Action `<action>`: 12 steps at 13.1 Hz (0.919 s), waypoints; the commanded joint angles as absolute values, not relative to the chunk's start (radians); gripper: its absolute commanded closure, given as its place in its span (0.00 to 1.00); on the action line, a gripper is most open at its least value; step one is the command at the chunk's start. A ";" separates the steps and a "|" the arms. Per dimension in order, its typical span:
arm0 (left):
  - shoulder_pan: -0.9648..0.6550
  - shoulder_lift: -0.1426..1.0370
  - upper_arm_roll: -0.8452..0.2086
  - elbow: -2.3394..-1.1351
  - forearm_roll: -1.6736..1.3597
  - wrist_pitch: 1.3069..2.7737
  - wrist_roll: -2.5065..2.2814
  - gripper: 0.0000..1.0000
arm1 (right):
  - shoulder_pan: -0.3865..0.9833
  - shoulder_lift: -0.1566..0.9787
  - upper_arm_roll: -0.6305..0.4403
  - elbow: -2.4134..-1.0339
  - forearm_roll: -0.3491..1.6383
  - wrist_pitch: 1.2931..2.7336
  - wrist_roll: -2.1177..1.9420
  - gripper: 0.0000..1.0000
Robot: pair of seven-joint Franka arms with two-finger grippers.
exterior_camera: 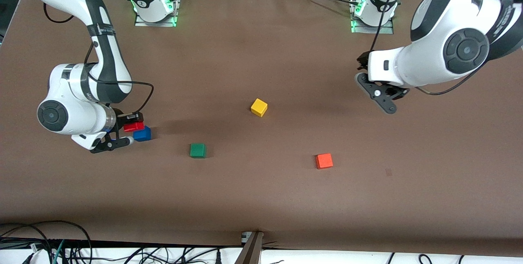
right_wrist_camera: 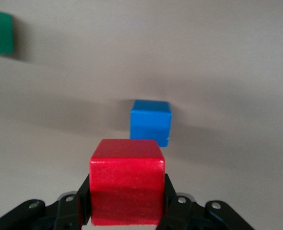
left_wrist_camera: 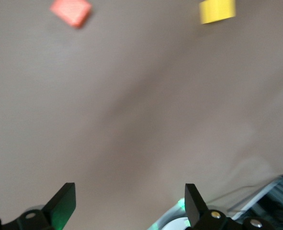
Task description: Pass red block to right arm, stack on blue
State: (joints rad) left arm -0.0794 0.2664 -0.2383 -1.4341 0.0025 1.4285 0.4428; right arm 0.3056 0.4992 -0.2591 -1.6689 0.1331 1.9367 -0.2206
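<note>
Stacking step in hand. Right hand (right_wrist_camera: 126, 211) has its fingers closed on opposite sides of the red block (right_wrist_camera: 127, 187), carried well above the worktop (exterior_camera: 261, 198) at the right arm's end. Front view puts the red block (exterior_camera: 134, 126) right beside the blue block (exterior_camera: 142, 133), overlapping its upper edge; whether they touch I cannot tell. Wrist view shows blue block (right_wrist_camera: 151, 122) apart from the held cube, not yet under it.

Left hand (left_wrist_camera: 127, 203) is moving, fingers wide apart and empty, over bare worktop at its own end.

Judgement: handover looks done; placement remains. To do it well:
- keep red clear of blue's top face while moving across, so as not to shove blue aside;
- square the cube's edges with blue's, centre it;
- lower until faces meet, then part the fingers, lift straight up.

Risk: off-centre release tips the stack. Green block (exterior_camera: 197, 150), yellow block (exterior_camera: 259, 107) and orange block (exterior_camera: 324, 160) lie well apart, no obstruction.
</note>
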 commanded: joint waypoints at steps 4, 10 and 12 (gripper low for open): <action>-0.046 0.172 -0.106 -1.412 0.078 1.439 0.420 0.00 | 0.318 0.387 -0.264 -1.900 0.112 2.175 -0.172 0.98; -0.049 -0.133 -0.063 -1.787 0.075 1.688 -0.160 0.00 | 0.318 0.393 -0.261 -1.959 0.112 2.273 -0.155 0.98; -0.045 -0.181 -0.063 -1.860 0.077 1.698 -0.161 0.00 | 0.319 0.397 -0.259 -2.000 0.112 2.360 -0.155 0.98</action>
